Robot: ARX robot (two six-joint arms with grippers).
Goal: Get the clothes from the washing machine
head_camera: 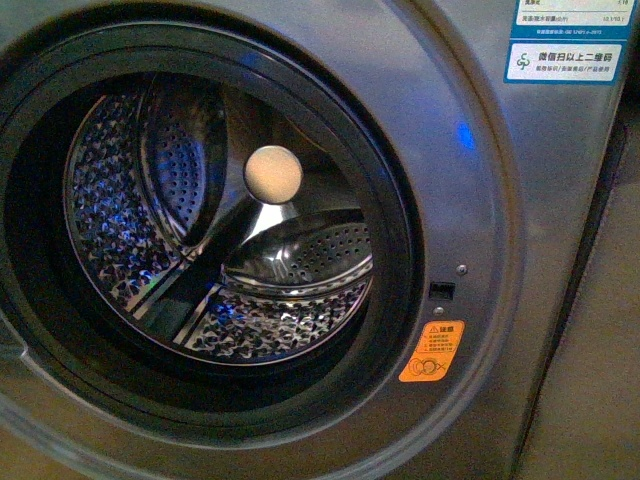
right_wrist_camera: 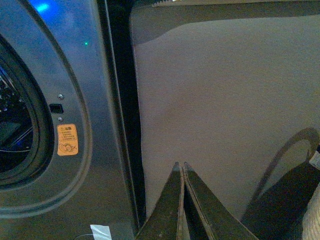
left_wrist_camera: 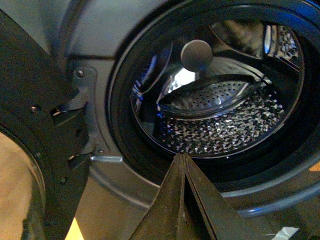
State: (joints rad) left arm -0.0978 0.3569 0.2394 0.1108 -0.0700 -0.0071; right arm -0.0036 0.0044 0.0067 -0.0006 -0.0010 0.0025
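Note:
The grey washing machine (head_camera: 480, 200) fills the front view, its black-rimmed porthole open onto the perforated steel drum (head_camera: 230, 330). No clothes show in the drum or anywhere else. Neither arm appears in the front view. My left gripper (left_wrist_camera: 183, 156) is shut and empty, its tips just outside the lower rim of the porthole (left_wrist_camera: 125, 150), pointing at the drum (left_wrist_camera: 225, 125). The right gripper (right_wrist_camera: 180, 164) is shut and empty too, off to the side of the washing machine (right_wrist_camera: 95, 125), in front of a plain beige wall (right_wrist_camera: 225, 100).
The open door (left_wrist_camera: 35, 140) hangs on its hinge beside the porthole. An orange warning sticker (head_camera: 432, 351) and a blue label (head_camera: 565, 40) sit on the front panel. A dark shape (right_wrist_camera: 285, 200) and something pale (right_wrist_camera: 312, 220) lie beyond the right gripper.

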